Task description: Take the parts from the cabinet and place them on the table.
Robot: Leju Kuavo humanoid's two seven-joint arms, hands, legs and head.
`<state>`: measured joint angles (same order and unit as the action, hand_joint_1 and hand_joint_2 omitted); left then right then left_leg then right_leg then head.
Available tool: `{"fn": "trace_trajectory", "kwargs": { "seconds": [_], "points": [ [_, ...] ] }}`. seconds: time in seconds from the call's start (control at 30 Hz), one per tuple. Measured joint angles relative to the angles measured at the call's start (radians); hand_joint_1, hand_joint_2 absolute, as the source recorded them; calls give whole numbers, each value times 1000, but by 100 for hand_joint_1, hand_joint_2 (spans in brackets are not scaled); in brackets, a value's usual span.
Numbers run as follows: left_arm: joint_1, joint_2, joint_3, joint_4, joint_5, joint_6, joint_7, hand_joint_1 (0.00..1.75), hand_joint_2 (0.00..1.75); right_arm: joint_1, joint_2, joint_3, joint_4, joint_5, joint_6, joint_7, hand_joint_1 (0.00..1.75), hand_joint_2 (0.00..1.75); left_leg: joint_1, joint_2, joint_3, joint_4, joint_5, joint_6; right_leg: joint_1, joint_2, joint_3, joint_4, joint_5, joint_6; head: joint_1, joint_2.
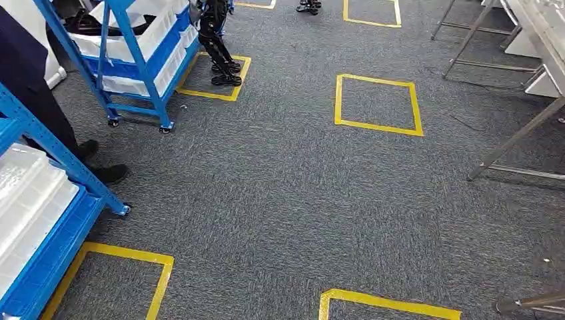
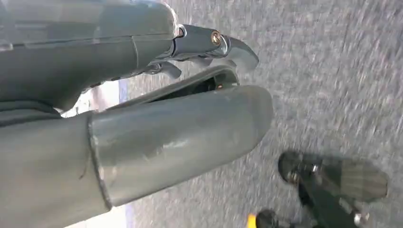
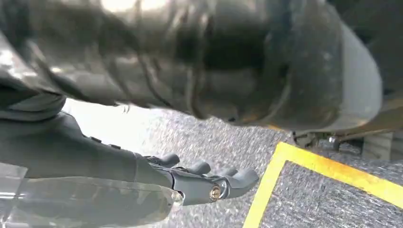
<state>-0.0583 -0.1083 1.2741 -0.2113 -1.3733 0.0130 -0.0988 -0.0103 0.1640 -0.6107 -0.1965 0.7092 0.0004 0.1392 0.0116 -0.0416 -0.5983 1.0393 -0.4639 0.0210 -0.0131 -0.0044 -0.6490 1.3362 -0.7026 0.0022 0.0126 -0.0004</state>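
White bins point(image 1: 26, 200) sit on the shelves of the blue cabinet point(image 1: 56, 257) at the left edge of the head view. The table point(image 1: 543, 30) runs along the right edge, and its slanted metal leg point(image 1: 516, 139) reaches down to the carpet. My left hand point(image 2: 190, 99) hangs over the grey carpet. Its thick grey thumb point(image 2: 180, 137) lies apart from the fingers point(image 2: 223, 42), and nothing sits between them. My right hand point(image 3: 157, 173) also hangs low with its dark fingers point(image 3: 214, 185) stretched out. Carpet shows between those fingers and the dark, shadowed thumb side point(image 3: 285, 71). I see no part in either hand.
A second blue wheeled cabinet point(image 1: 136, 63) with white bins stands at the back left. A person's dark shoes point(image 1: 106, 172) are beside the near cabinet, and another robot's black legs point(image 1: 220, 50) stand further back. Yellow tape squares point(image 1: 378, 105) mark the grey carpet.
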Motion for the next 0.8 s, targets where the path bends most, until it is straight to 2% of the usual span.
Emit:
{"fn": "trace_trajectory", "kwargs": {
  "seconds": [0.03, 0.07, 0.1, 0.13, 0.17, 0.2, 0.27, 0.3, 0.33, 0.37, 0.4, 0.47, 0.5, 0.53, 0.57, 0.6, 0.63, 0.67, 0.7, 0.8],
  "points": [
    [1, 0, 0, 0, 0, 0, 0, 0, 0, 1, 0, 0, 0, 1, 0, 0, 0, 0, -2, -11, 1, 0, 0, 1, 5, 3, 7, -26, 33, -10, 0, 0],
    [1, 0, 0, 0, -1, 0, 0, 0, 0, 1, 0, 0, 0, 2, 1, -1, 0, 0, -2, -26, 2, 0, 1, 1, 14, 10, 35, -95, 83, -21, 0, 0],
    [0, 0, 0, 0, -2, 1, 0, 0, 0, 2, 0, 0, 0, 3, 5, -1, 0, 0, -2, -39, 4, 0, 2, 1, 23, 26, 76, -190, 137, -33, 0, 0],
    [1, -1, 0, 0, -3, 2, 0, 0, 0, 4, 0, 0, 0, 3, 8, -2, 0, 0, 2, -49, 3, -2, 3, 1, 32, 73, 113, -278, 179, -45, 0, 0],
    [-1, -2, 0, 0, -3, 3, 0, 0, 0, 6, -1, 0, 0, 3, 11, -2, 0, 0, -2, -57, 2, 0, 6, -2, 34, 99, 122, -302, 168, -50, 0, 0],
    [-1, -2, 0, 0, -5, 4, -1, 0, 0, 4, -1, -1, 0, 3, 13, -3, 0, 0, 0, -68, -1, -3, 9, -7, 36, 81, 121, -308, 176, -51, 1, 0],
    [4, 2, 0, 0, -9, 5, -1, 0, 0, -5, 2, 0, 0, 3, 13, -3, 0, 0, 3, -86, -2, -11, 17, -19, 39, 63, 124, -310, 177, -53, 0, 0],
    [7, 5, 0, 0, -9, 5, -1, 0, 0, -7, 5, 0, 0, 3, 13, -3, 0, 0, -2, -97, -4, -16, 21, -26, 37, 51, 129, -328, 187, -54, 0, 0],
    [6, 12, 0, 0, -9, 6, -2, 0, 0, -9, 8, -1, 0, 4, 16, -3, 0, 0, -3, -61, -6, 4, 7, -23, 24, 28, 141, -346, 198, -50, 0, 0],
    [4, 13, 0, 0, -10, 6, -2, 0, 0, -4, 9, -1, 0, 4, 16, -3, 0, 0, -9, -17, -22, 38, -26, -25, 26, 22, 144, -357, 202, -55, -2, 0],
    [1, 16, 0, 0, -10, 5, -3, 0, 0, -2, 11, -1, 0, 4, 18, -3, 0, 0, -9, 7, -53, 105, -69, -30, 27, 4, 142, -358, 204, -58, -2, 0],
    [1, 18, 0, 0, -11, 5, -5, 0, 0, 0, 16, -1, 1, 4, 18, -3, 0, 0, -5, 25, -111, 244, -132, -39, 28, -27, 137, -353, 203, -59, -2, 0],
    [2, 22, 0, 0, -11, 5, -7, 0, 0, 0, 18, -1, 2, 4, 18, -3, 0, 0, -2, 28, -125, 281, -137, -44, 28, -42, 135, -349, 201, -58, -2, 0],
    [4, 26, 0, 0, -12, 5, -10, 0, 0, -1, 20, -1, 2, 4, 18, -3, 0, 0, 1, 33, -109, 259, -116, -49, 26, -56, 131, -345, 199, -56, -2, 0],
    [5, 28, 0, 0, -12, 4, -13, 0, 0, -3, 23, -1, 2, 4, 18, -3, 0, 0, 4, 40, -73, 196, -82, -52, 24, -68, 129, -341, 196, -54, -3, 0],
    [6, 32, 0, 0, -13, 4, -14, 0, 0, -4, 24, -2, 2, 4, 18, -2, 0, 0, 5, 52, -22, 107, -45, -55, 21, -78, 129, -334, 192, -49, -2, 0],
    [5, 34, 0, 0, -13, 4, -15, 0, 0, -5, 25, -2, 2, 4, 18, -2, 0, 0, 5, 84, 36, 11, -15, -55, 20, -88, 129, -325, 186, -43, -3, 0],
    [2, 34, -1, 0, -13, 3, -15, 0, 0, -5, 25, -2, 2, 4, 18, -2, 0, 0, -4, 103, 46, -8, -29, -44, 25, -98, 125, -319, 180, -35, -2, 0],
    [1, 34, -1, 0, -13, 3, -16, 0, 0, -6, 25, -2, 2, 4, 17, -2, 0, 0, -2, 93, 45, -19, -18, -32, 25, -103, 125, -312, 175, -29, -2, 0],
    [6, 36, -1, 0, -13, 1, -16, 0, 0, -15, 25, -5, 2, 4, 16, 0, 0, 0, -5, 67, 35, -19, -14, -14, 24, -124, 132, -315, 178, -17, -2, 0]
  ]
}}
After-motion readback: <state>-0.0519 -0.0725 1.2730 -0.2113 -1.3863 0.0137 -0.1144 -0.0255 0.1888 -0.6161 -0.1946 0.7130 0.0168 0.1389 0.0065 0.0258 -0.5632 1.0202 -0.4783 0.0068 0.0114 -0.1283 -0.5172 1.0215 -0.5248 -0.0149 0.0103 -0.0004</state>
